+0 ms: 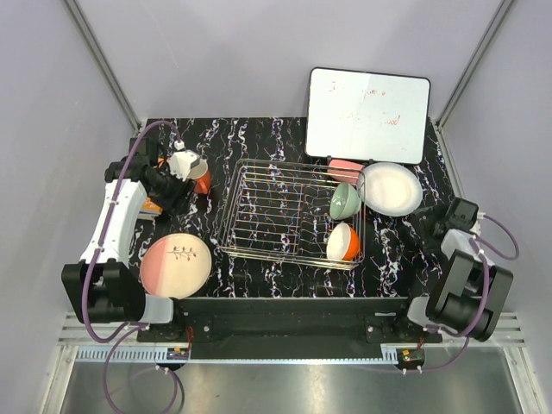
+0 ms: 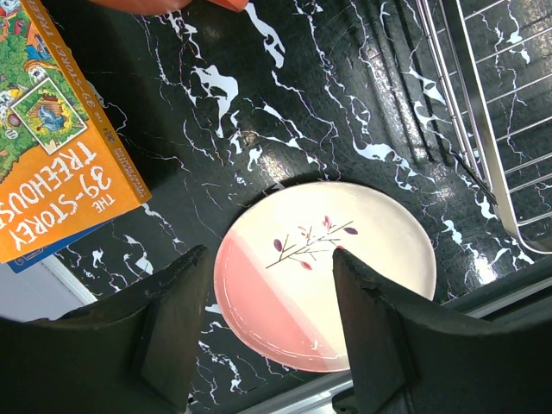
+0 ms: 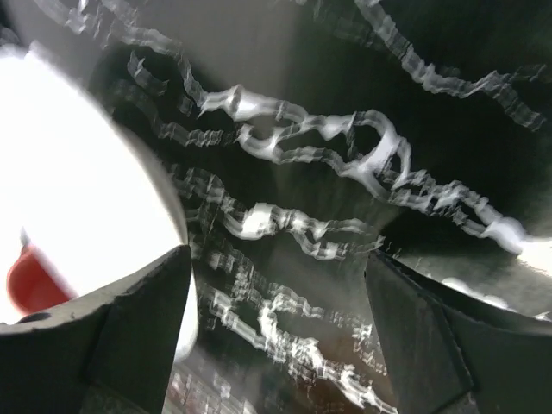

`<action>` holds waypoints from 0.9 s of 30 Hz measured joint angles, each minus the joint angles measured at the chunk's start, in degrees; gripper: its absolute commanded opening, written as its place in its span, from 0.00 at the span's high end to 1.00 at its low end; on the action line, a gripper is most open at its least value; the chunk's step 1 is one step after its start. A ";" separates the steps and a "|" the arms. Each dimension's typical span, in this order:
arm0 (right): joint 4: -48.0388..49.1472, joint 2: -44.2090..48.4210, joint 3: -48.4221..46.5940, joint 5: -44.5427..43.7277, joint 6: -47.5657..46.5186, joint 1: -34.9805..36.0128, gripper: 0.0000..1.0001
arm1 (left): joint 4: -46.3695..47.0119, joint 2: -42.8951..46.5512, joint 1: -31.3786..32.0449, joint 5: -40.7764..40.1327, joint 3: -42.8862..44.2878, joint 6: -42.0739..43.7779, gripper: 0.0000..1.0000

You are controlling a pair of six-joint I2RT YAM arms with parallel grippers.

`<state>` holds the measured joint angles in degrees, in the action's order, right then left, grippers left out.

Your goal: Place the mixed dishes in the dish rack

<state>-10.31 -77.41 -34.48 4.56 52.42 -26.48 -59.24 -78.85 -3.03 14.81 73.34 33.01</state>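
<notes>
Left gripper (image 2: pixel 269 259) hangs partly open by the mug (image 1: pixel 201 180), far left; twig plate (image 2: pixel 371 233) lies near left. Right gripper (image 3: pixel 276 259), open too, beside the white plate (image 1: pixel 390 188). Green bowl (image 1: pixel 345 200) and orange bowl (image 1: pixel 343 242) rest at the rack (image 1: pixel 276 162)'s right end.

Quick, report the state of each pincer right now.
Left pincer: open, holding nothing.
Right pincer: open, holding nothing.

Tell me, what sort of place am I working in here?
Likely a lab test cell, not a kitchen: plain grey walls on aluminium struts, a whiteboard propped behind the rack, and a slotted metal rail along the front.
</notes>
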 measured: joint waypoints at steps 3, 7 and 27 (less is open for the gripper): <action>1.88 4.04 3.32 5.31 -0.55 -2.21 0.08 | 0.00 -0.02 -0.11 0.07 0.00 0.00 0.38; 3.80 6.10 4.63 9.09 -0.79 -5.05 0.09 | 0.00 -0.31 -0.26 0.37 0.00 0.02 0.38; 36.13 -22.88 -1.62 29.40 8.15 -7.50 0.27 | 0.00 -1.27 -1.33 0.42 -0.02 0.59 0.39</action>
<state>25.82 -100.29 -36.10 33.95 60.58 -33.98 -59.24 -80.12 -4.36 15.22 73.32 33.61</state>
